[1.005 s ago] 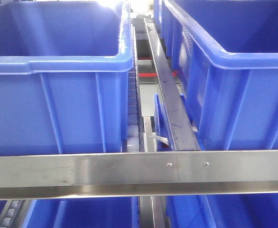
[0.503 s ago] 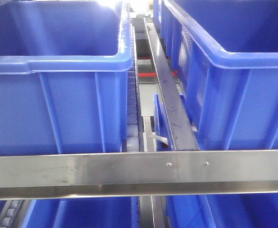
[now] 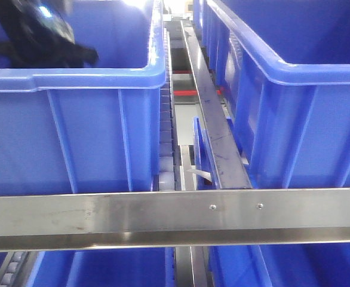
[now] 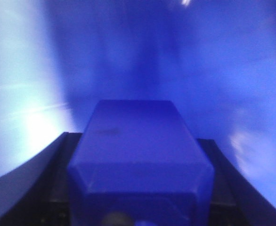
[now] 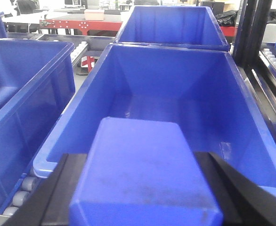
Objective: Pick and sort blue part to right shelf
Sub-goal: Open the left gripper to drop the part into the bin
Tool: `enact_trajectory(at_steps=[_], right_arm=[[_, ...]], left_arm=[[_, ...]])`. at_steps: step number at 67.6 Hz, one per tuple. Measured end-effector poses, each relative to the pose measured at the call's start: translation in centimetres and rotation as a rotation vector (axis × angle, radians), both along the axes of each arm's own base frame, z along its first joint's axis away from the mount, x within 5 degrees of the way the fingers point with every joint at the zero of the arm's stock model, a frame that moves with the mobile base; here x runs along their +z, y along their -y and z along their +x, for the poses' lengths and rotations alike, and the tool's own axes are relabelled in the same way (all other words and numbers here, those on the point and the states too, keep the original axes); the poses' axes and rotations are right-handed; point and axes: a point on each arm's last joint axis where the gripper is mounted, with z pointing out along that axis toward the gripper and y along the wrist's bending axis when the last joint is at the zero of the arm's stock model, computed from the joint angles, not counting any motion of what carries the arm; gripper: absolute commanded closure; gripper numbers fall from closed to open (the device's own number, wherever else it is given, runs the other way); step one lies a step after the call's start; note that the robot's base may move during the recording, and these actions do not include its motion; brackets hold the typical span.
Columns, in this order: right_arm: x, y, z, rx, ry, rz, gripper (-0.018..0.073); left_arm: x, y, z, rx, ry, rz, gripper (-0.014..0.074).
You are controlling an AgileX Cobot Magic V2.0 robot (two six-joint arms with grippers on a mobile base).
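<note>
On the right shelf [image 3: 214,131], the front rail [image 3: 175,218] was brushed stainless steel, dully reflective, smudged and scuffed. The bins [image 3: 73,119] were smooth, glossy blue moulded plastic that caught bright glare. The track rollers [image 5: 27,186] looked like pale grey plastic. The blue part [image 5: 145,179] was smooth plastic with a faintly scuffed, duller top. The second blue part [image 4: 138,146] was blurred but looked similarly smooth.

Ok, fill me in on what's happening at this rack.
Both arms are sorting parts into the blue bins on the steel rack. The left end effector is shut on a blue part and sits at the mouth of the upper-left bin. Its wrist view is blurred, with blue all around. The right end effector is shut on a second blue part, held over the near edge of an open-top bin that looks empty. Neither part is released yet.
</note>
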Motion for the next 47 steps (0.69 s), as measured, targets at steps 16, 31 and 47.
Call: enact_trajectory(at_steps=[16,31,47], right_arm=[[0.00,0.00,0.00,0.000,0.000,0.000,0.0298],[0.00,0.00,0.00,0.000,0.000,0.000,0.0298],[0.00,0.00,0.00,0.000,0.000,0.000,0.0298]], left_arm=[[-1.02,0.22,0.65,0.003,-0.027,0.003,0.0178],[-0.96,0.26,0.67,0.004,-0.026,-0.002,-0.0076],[-0.50,0.20,0.41,0.006,-0.032,-0.004,-0.0062]])
